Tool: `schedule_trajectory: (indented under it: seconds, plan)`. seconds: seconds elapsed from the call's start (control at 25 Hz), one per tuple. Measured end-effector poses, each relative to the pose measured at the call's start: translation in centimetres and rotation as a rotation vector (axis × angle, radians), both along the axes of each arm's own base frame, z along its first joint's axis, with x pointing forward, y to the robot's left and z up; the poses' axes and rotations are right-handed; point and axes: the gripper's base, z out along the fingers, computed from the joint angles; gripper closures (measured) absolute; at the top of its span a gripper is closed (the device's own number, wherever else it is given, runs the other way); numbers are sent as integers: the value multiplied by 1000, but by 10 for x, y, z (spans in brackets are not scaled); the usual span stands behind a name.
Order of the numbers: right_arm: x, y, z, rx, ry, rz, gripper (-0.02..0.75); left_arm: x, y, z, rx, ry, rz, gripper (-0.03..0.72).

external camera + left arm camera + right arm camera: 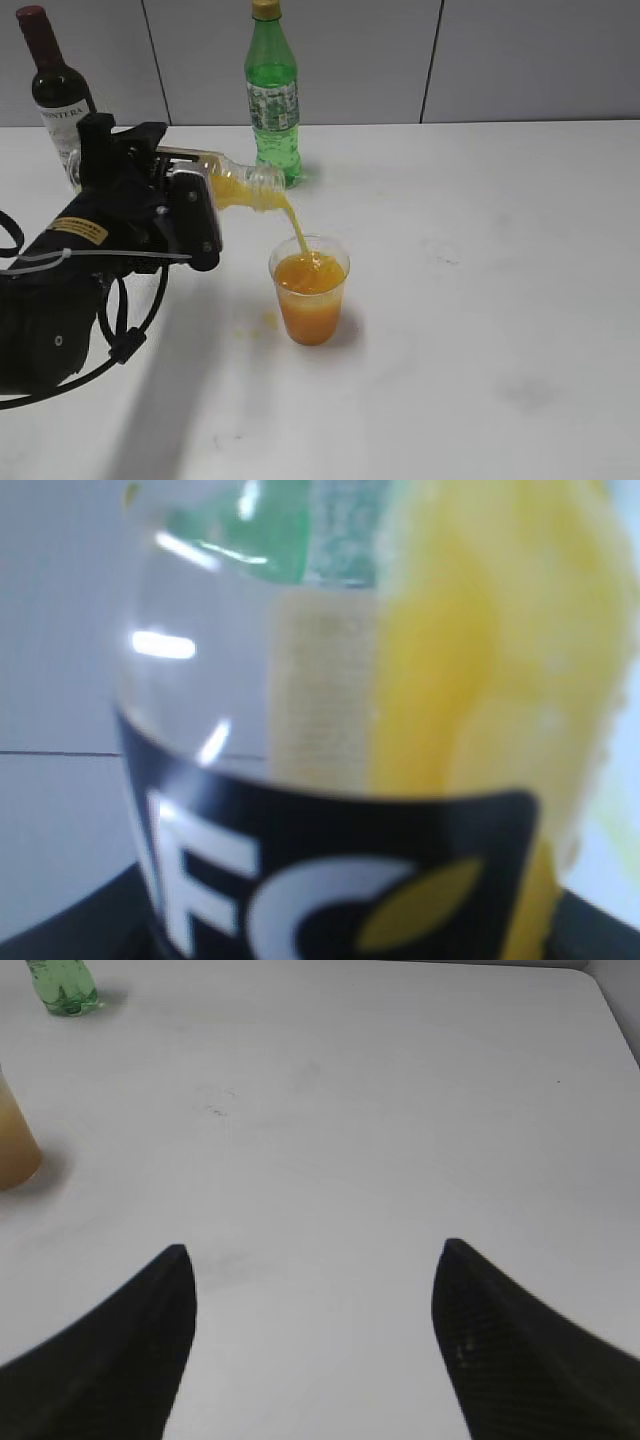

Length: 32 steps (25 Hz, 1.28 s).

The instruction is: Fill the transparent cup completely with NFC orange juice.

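The transparent cup [310,292] stands upright near the table's middle, holding NFC orange juice [310,276] to near its rim. My left gripper [190,215] is shut on the juice bottle [238,186], tipped on its side with its neck over the cup. A thin orange stream [296,228] falls from the neck into the cup. The left wrist view is filled by the bottle [330,780] with its black label, white "FC" lettering and juice on the right side. My right gripper [312,1252] is open and empty over bare table; the cup's edge [14,1150] shows at its far left.
A green soda bottle [272,95] stands behind the cup and also shows in the right wrist view [62,984]. A dark wine bottle [58,90] stands at the back left. Small orange drops [262,322] lie on the table left of the cup.
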Motion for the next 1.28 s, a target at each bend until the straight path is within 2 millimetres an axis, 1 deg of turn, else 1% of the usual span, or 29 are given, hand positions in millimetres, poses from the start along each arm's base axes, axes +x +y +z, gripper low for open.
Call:
schedule_trajectory:
  seconds: [0.12, 0.32, 0.44, 0.64, 0.8, 1.04, 1.28]
  plan:
    - [0, 0, 0, 0, 0, 0, 167, -2, 1, -2, -82, 18, -1, 218]
    - [0, 0, 0, 0, 0, 0, 167, -17, 3, -13, -211, 86, -58, 218]
    - [0, 0, 0, 0, 0, 0, 167, -20, 1, -15, -346, 119, -61, 218]
    - [0, 0, 0, 0, 0, 0, 167, -21, 1, -15, -603, 160, -25, 218]
    - [0, 0, 0, 0, 0, 0, 167, -21, 1, -15, -770, 186, 1, 218]
    - [0, 0, 0, 0, 0, 0, 167, -12, 13, -14, -1075, 218, 55, 218]
    - [0, 0, 0, 0, 0, 0, 167, 2, 31, -14, -1292, 277, 43, 218]
